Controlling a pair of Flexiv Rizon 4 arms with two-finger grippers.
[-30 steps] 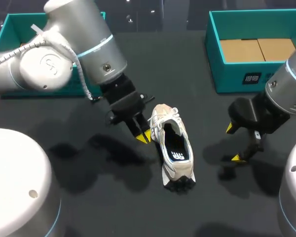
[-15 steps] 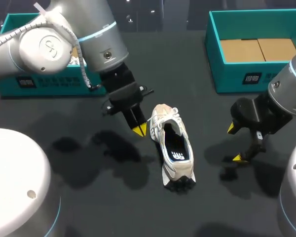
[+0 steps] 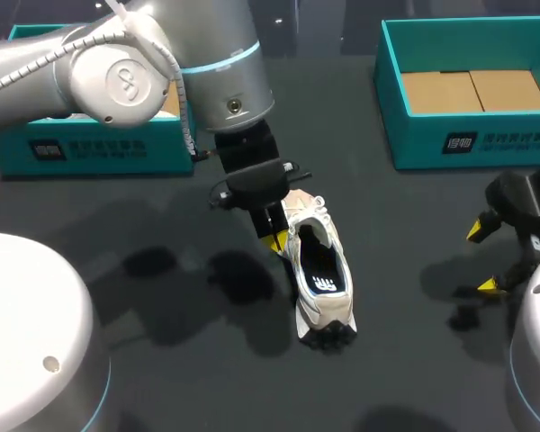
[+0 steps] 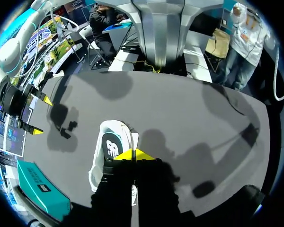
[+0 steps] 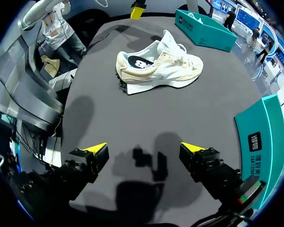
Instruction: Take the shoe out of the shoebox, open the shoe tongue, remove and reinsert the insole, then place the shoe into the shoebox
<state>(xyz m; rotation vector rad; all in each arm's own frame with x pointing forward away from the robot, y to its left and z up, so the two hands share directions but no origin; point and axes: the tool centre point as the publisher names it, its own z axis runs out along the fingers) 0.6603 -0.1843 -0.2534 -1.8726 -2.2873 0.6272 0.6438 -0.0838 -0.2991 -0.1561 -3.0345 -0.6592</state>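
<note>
A white and beige sneaker [image 3: 322, 270] with a dark insole lies on its sole mid-table, toe toward the far side. My left gripper [image 3: 277, 239] is shut, its yellow tips pressed together in the air above and beside the shoe. In the left wrist view the joined tips [image 4: 134, 154] overlap the edge of the shoe [image 4: 111, 146] but hover clear of it. My right gripper [image 3: 482, 257] stands open over bare table well right of the shoe. Ahead of the right gripper [image 5: 144, 149] the shoe [image 5: 156, 68] lies side-on.
A teal shoebox [image 3: 432, 144] with cardboard inside stands at the back right, close beside my right gripper as a teal wall [image 5: 262, 137]. A second teal box [image 3: 90, 148] sits at the back left, partly behind my left arm.
My left arm has swung right, bringing its gripper nearer to the shoe, still in the air and clear of it. My right arm has drawn back to the right, still open.
</note>
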